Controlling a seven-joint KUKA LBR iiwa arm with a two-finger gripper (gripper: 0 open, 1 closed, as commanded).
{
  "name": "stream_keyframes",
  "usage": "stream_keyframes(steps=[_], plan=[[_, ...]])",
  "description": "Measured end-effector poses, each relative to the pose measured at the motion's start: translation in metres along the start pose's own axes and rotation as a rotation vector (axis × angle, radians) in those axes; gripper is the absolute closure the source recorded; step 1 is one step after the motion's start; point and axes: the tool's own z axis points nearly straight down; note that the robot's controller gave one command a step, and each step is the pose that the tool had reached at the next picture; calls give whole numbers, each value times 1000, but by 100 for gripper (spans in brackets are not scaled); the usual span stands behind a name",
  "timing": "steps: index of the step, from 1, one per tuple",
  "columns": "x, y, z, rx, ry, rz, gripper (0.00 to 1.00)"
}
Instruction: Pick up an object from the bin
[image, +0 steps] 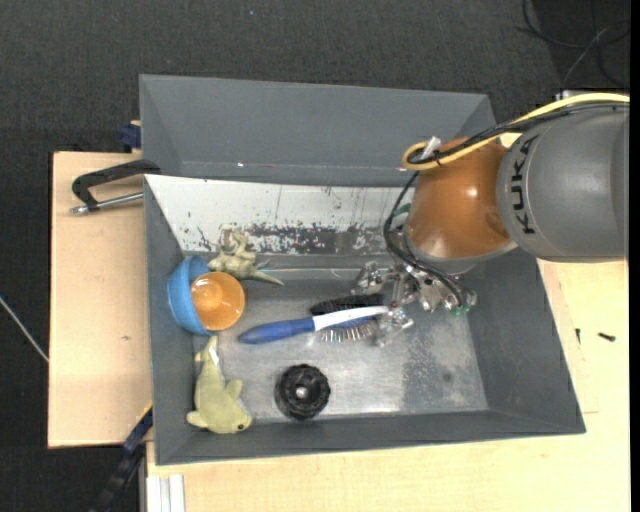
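The gripper (395, 303), openness impossible to tell, is hovering at the blue-handled brush (283, 328)'s bristle head; probably light, stiff, best pinched across its neck.

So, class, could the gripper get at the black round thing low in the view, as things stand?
Probably yes: the black round thing lies alone on the floor of the bin, with nothing over it. The gripper sits just beyond the blue-handled brush.

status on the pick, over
Gripper down at bristle end of the brush, mid-bin. It lies flat, blue handle pointing left. Nearby black knob apart, not in the way.
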Motion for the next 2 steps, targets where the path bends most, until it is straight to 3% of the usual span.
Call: stream_keyframes(steps=[1,2], plan=[[17,-15,-115,-1,9,13,100],[2,-21,-196,0,7,65,100]])
